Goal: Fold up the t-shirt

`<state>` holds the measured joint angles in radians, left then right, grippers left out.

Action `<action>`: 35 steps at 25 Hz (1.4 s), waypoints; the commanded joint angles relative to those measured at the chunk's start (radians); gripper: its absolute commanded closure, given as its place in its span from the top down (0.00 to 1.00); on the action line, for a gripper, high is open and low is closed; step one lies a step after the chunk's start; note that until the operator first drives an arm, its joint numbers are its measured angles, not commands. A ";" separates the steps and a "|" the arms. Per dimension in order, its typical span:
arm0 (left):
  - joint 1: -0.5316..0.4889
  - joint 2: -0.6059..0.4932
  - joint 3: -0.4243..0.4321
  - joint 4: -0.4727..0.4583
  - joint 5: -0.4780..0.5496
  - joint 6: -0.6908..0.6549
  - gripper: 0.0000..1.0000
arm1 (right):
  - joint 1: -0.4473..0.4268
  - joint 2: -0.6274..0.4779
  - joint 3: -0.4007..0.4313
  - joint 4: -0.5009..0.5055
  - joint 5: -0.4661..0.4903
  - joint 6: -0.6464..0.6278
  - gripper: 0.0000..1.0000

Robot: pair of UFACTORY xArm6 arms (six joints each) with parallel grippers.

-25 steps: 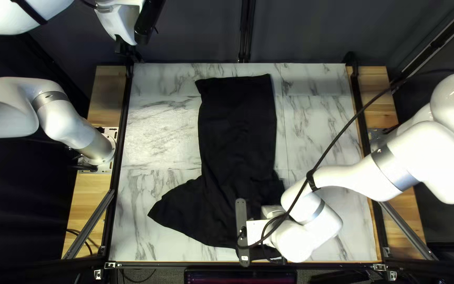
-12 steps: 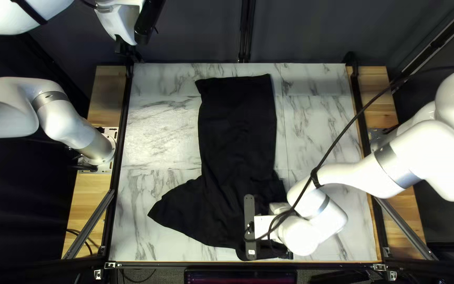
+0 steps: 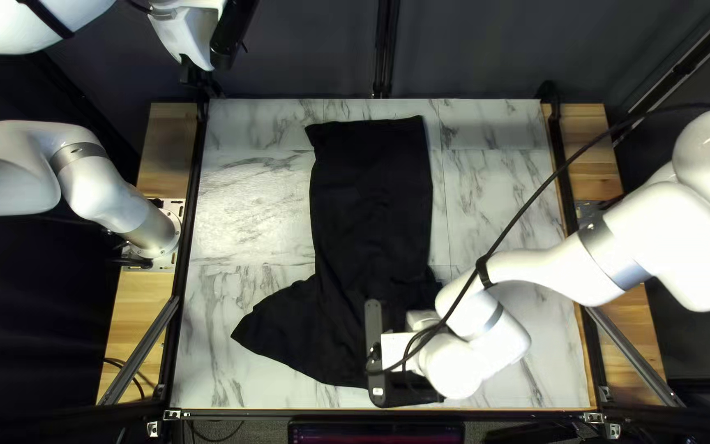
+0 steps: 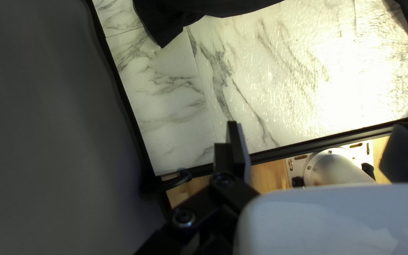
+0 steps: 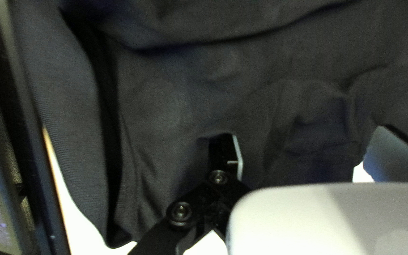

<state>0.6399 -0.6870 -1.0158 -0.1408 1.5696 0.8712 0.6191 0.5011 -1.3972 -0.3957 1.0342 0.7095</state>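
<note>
In the right wrist view, the right pincer [image 5: 305, 134] reaches down to a black t-shirt [image 5: 242, 94], its fingers spread wide and closed on nothing. One finger [image 5: 220, 153] sits in a dent in the cloth; whether the other [image 5: 397, 153] touches is unclear. Loose layers and a deep crease lie ahead of the pincer

In the left wrist view, the left pincer [image 4: 318, 125] waits wide open and empty above the marble-patterned tabletop [image 4: 175, 108] and its black rail [image 4: 298, 147], the garment well ahead of its fingertips

In the top left view, the shirt stretches from beneath the right arm [image 3: 536, 279] at the near edge away toward the far edge, the stretch farthest from the right pincer a fairly straight, narrow strip. A flap, probably a sleeve [image 3: 277, 325], juts out beyond that pincer toward the left arm [image 3: 108, 177]. The fold looks only partly made: the flap and rumpled near end likely need tucking, and the long body has yet to be doubled into a compact bundle
</note>
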 commanded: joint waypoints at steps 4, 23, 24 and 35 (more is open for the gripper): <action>0.000 0.000 0.000 0.000 0.000 0.000 1.00 | -0.002 -0.038 0.122 0.006 -0.077 0.029 1.00; 0.000 0.000 0.000 0.000 0.000 0.000 1.00 | 0.038 -0.139 0.235 0.050 -0.088 -0.011 1.00; 0.000 0.000 0.000 0.000 0.000 0.000 1.00 | 0.038 -0.139 0.235 0.050 -0.088 -0.011 1.00; 0.000 0.000 0.000 0.000 0.000 0.000 1.00 | 0.038 -0.139 0.235 0.050 -0.088 -0.011 1.00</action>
<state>0.6399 -0.6870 -1.0158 -0.1408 1.5696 0.8712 0.6566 0.3618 -1.1618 -0.3454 0.9463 0.6983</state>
